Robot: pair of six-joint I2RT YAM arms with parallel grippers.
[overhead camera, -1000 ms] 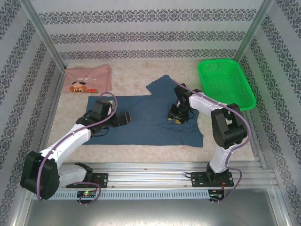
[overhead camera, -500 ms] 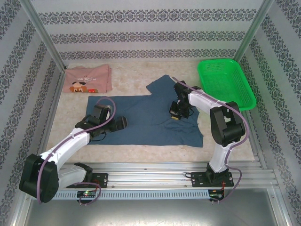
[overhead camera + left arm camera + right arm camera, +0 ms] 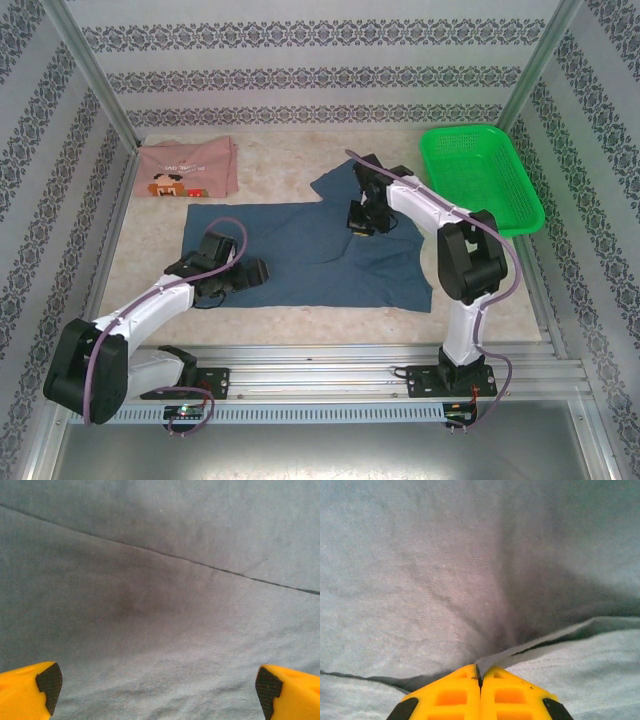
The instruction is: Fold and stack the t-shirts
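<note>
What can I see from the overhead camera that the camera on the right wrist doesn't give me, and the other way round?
Overhead: the wider table, with the pink shirt at its far left, the green basket at its far right, and the left gripper low over the blue shirt. Right wrist: fine creases in the cloth running into the right gripper, its yellow fingers shut on a fabric edge. Both: the blue shirt and that right gripper.

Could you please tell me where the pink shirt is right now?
In the top view, the pink shirt lies at the far left corner of the table, beyond the blue shirt, opposite the green basket on the far right.
</note>
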